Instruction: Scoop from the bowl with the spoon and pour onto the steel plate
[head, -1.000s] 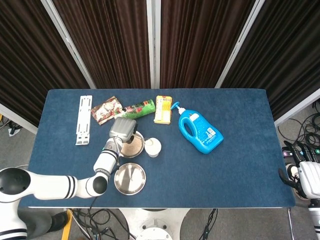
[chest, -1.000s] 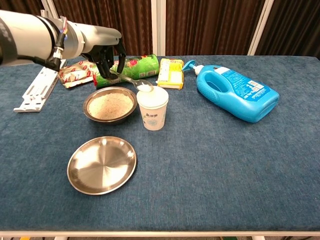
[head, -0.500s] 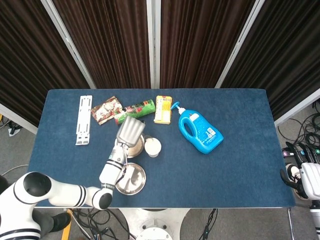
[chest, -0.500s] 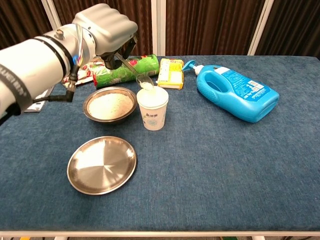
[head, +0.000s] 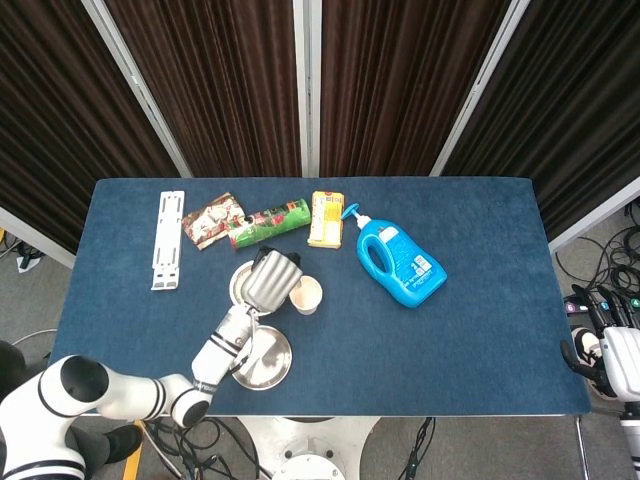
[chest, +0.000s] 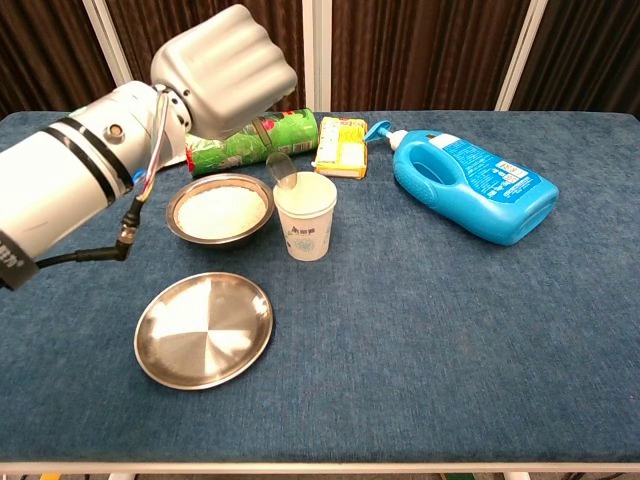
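Observation:
My left hand (chest: 225, 68) is raised above the table's left half and grips the spoon (chest: 281, 169), whose handle is hidden under the hand. The spoon's tip hangs just over the rim of the white paper cup (chest: 305, 216). Left of the cup stands the steel bowl (chest: 220, 210) of pale grain. In the head view the left hand (head: 272, 280) covers part of the bowl (head: 239, 281). Nearer the front edge lies the steel plate (chest: 204, 328), bare and shiny. My right hand (head: 619, 360) hangs off the table's right edge, its fingers unclear.
A blue detergent bottle (chest: 472, 184) lies on its side at right. Along the back sit a green can (chest: 262, 137), a yellow box (chest: 340, 145), a snack bag (head: 210, 220) and a white rail (head: 168, 238).
My left hand has risen and swung towards the cameras, covering more of the bowl in the head view. The spoon's tip has stayed over the cup. The right hand has not moved.

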